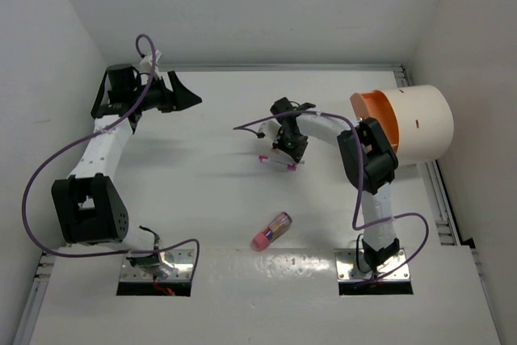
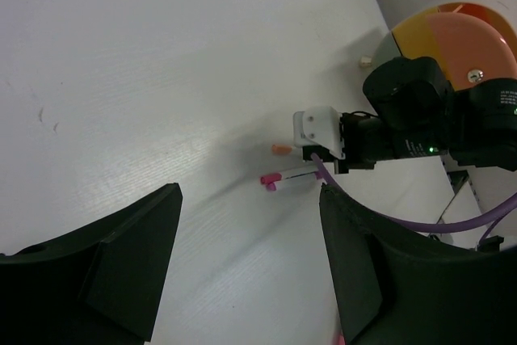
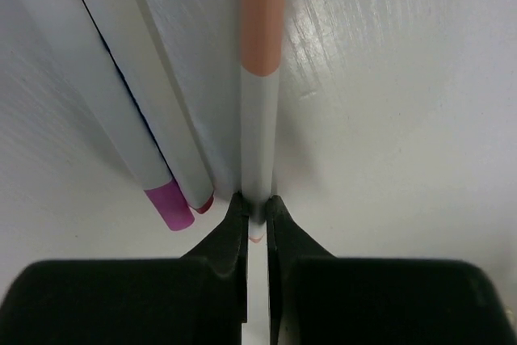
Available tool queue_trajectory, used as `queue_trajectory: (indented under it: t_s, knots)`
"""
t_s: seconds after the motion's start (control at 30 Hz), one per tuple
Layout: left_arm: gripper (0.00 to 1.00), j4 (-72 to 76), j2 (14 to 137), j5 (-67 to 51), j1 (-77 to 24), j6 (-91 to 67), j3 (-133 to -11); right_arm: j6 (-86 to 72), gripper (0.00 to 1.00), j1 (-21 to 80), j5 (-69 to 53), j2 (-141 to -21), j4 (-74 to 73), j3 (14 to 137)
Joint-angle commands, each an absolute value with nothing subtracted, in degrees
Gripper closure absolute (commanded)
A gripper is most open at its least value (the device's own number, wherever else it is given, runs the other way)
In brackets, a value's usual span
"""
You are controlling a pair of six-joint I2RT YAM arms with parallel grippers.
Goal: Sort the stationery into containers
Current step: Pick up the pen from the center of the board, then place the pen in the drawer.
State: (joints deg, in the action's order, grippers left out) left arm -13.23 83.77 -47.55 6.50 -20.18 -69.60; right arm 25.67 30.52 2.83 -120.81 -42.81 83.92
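My right gripper [image 3: 256,216] is shut on the near end of a thin white pen with a peach-orange cap [image 3: 261,78], low over the table's middle [image 1: 289,151]. Two more white pens with pink ends [image 3: 121,111] lie side by side just left of it; the top view shows them as a pair [image 1: 275,161]. A short pink-ended tube [image 1: 272,230] lies nearer the arm bases. The container, a cream drum with an orange end face [image 1: 412,123], lies on its side at the right. My left gripper [image 1: 182,96] hangs open and empty at the far left [image 2: 250,264].
White walls close the table on the left, back and right. The right arm's elbow [image 1: 371,155] sits directly in front of the drum's orange face [image 2: 460,30]. Purple cables [image 1: 48,167] loop from both arms.
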Motion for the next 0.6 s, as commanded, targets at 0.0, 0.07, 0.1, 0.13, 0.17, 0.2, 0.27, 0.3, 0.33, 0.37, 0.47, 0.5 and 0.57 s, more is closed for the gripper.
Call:
queue_trajectory:
  t_s: [0.0,0.07,0.1,0.13,0.17,0.2,0.27,0.3,0.33,0.37,0.47,0.5,0.57]
  knots:
    - [0.25,-11.43,84.11,-47.99,7.47,-20.13,-71.81,25.14,1.0,30.41,2.37,-115.42,-44.46,86.04]
    - [0.25,-10.73,84.02,-48.25,7.3,-19.87,-71.63,22.34,1.0,30.06,1.85,-110.25,-47.54,89.81]
    - [0.24,-10.55,83.94,-48.25,7.21,-19.78,-71.37,21.11,1.0,29.36,1.41,-108.65,-48.94,91.83]
    - [0.23,-10.55,83.59,-48.08,7.12,-19.08,-71.19,19.7,1.0,29.01,0.88,-106.98,-52.17,96.37]
    - [0.13,-10.63,83.32,-47.82,6.86,-18.72,-71.1,17.34,1.0,28.57,0.36,-105.57,-53.86,98.59]
    - [0.05,-10.98,83.06,-46.68,6.59,-18.11,-71.28,16.36,1.0,27.43,0.26,-103.12,-56.75,100.96]
    - [0.0,-12.39,82.18,-43.96,5.37,-15.48,-71.37,13.73,1.0,26.02,0.26,-100.56,-58.62,105.63]
    - [0.0,-12.74,81.83,-42.9,4.84,-14.51,-71.54,13.19,1.0,24.19,0.26,-97.76,-59.49,106.34]
    - [0.0,-13.61,81.57,-42.46,3.96,-12.94,-71.72,12.23,1.0,23.21,0.35,-96.08,-59.5,106.17]
    - [0.0,-13.97,81.56,-41.32,3.61,-12.66,-71.98,11.87,1.0,20.85,0.96,-92.32,-58.81,105.13]
    - [0.0,-14.68,81.91,-40.35,2.38,-12.04,-72.42,10.73,1.0,16.36,1.06,-88.6,-59.67,105.9]
    - [0.0,-14.76,82.18,-39.82,2.11,-11.78,-72.51,10.55,1.0,12.87,0.71,-87.9,-61.68,106.6]
    - [0.0,-15.55,82.61,-38.16,0.88,-11.34,-72.95,10.81,1.0,9.86,0.26,-86.93,-64.15,109.24]
